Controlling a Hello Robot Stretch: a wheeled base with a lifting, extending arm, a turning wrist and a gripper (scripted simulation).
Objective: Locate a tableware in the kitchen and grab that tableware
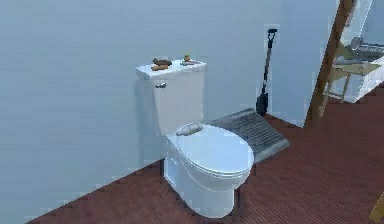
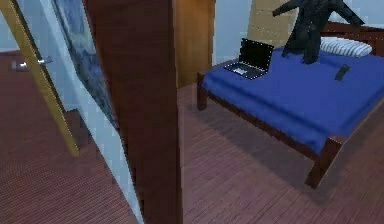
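— What did you face?
— A white toilet (image 1: 205, 150) by the wall (image 1: 70, 80), a long-handled tool (image 1: 266, 72) beyond; sideways, a blue bed (image 2: 290, 100) with a laptop (image 2: 251, 56)
— Your claw? The tableware?
— You couldn't tell either

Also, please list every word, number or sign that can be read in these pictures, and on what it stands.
There is no readable text.
The laptop on the bed has a dark screen, the picture on the wall shows only blue shapes, and the toilet has no visible label.
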